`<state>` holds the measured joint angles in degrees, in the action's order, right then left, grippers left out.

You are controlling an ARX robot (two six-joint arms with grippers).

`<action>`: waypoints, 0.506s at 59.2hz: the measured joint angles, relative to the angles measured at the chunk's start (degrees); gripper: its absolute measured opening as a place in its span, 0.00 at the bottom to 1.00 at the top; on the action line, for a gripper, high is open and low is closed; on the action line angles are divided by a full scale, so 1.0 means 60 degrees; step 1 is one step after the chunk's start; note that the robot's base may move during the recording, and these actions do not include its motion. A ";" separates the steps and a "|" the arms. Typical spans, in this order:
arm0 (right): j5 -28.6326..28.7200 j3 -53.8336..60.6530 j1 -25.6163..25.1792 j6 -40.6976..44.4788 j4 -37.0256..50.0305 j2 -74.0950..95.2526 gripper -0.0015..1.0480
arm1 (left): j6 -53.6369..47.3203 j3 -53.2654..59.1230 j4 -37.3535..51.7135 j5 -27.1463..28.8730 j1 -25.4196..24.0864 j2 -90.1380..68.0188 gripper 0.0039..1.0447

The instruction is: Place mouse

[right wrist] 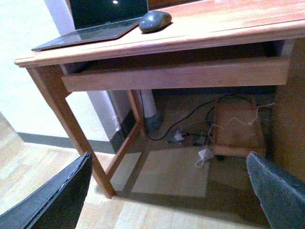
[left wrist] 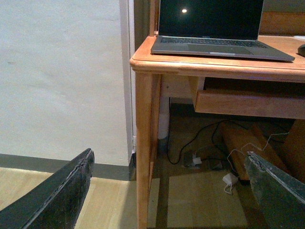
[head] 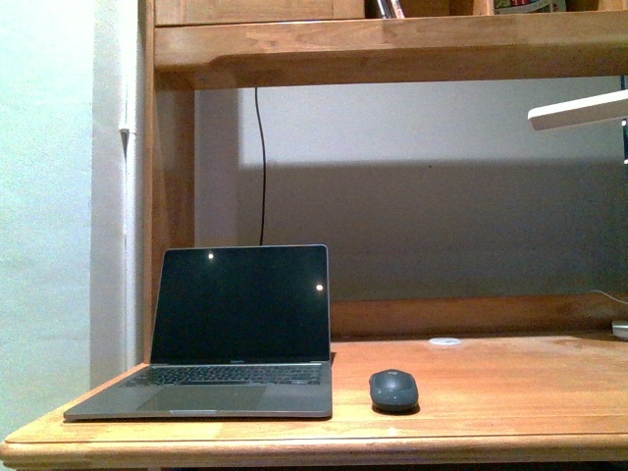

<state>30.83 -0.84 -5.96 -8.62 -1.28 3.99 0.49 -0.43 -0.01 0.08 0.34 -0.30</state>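
Grippers: two, and nearest the lens in both wrist views. The left gripper [left wrist: 167,191] has its dark fingers [left wrist: 62,191] spread wide with nothing between them; the right gripper [right wrist: 167,191] is the same, jaws wide apart and empty. Both hang low in front of the desk, well below its top, over the pale wood floor [right wrist: 162,191]. Neither arm shows in the front view.

Desk: one wooden desk [head: 510,378], with a shelf [head: 392,49] across the top (a few items sit up there, too cropped to name). One shallow drawer front [right wrist: 181,74] runs under the desktop.

Laptop: one, dark grey [head: 231,334], lid open and upright, screen black with two small light reflections. It sits at the left end of the desktop, near the front edge.

Crate: one low wooden box [right wrist: 238,126] on the floor beneath the desk, among loose cables [right wrist: 190,117].

Lamp: one white lamp head [head: 579,110], poking in from the right edge of the front view.

Cord: one black cord [head: 262,167] hanging down the back wall behind the laptop.

Mouse: one, the mouse [head: 394,390], dark grey and domed, resting on the desktop just beside the laptop's right edge, apart from it and near the front edge. No gripper touches it.

Disc: one small white round disc [head: 444,341], flat on the desk behind the mouse, well apart from it.
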 joint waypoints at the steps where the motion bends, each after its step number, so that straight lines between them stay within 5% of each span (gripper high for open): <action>1: 0.0040 0.0004 -0.0058 0.0000 -0.0022 -0.0036 0.93 | 0.0000 0.0000 0.0000 -0.0004 0.0000 0.0004 0.93; 3: 0.0055 0.0022 -0.0259 0.0022 -0.0022 -0.0149 0.93 | 0.0000 0.0000 0.0000 -0.0004 0.0000 0.0004 0.93; 7: -0.2466 0.0080 0.0364 0.0510 0.0033 -0.0736 0.83 | 0.0000 0.0000 0.0000 -0.0015 0.0000 0.0004 0.93; 14: -0.4900 0.0087 0.0907 0.1075 0.0058 -0.0750 0.65 | -0.0004 0.0000 0.0000 0.0000 -0.0007 0.0007 0.93; 30: -0.5107 0.0073 0.0962 0.1351 0.0138 -0.0739 0.15 | -0.0004 0.0000 0.0000 -0.0007 -0.0007 0.0007 0.93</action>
<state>0.19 -0.40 -0.19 -0.51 -0.45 -0.45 0.47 -0.43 -0.01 0.03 0.30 -0.25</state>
